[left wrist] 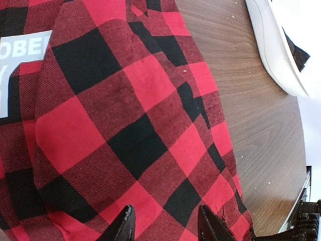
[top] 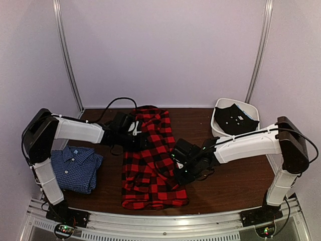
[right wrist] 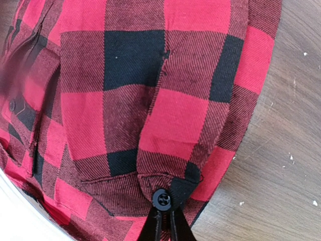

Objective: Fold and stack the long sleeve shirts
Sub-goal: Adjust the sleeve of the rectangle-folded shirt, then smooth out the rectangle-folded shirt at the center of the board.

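Pinched between the shut fingers of the right gripper (right wrist: 161, 228) is a buttoned cuff (right wrist: 168, 185) of the plaid shirt (right wrist: 150, 100), which spreads away ahead of those fingers across the table (right wrist: 286, 150). It looks like soft, limp flannel, light but bulky and likely to sag and drag, so cuffs, hems and shoulder seams seem the best holds. On the left gripper (left wrist: 165, 227) the fingers stand about half apart with plaid between them; whether they nip a fold or only hover I cannot tell. White lettering (left wrist: 22, 50) far ahead-left of them is cut off. Well outside the left fingers lies the blue shirt (top: 75, 168), folded. Beyond the right ones, a white bin (top: 248, 105) holds something dark, unidentifiable.
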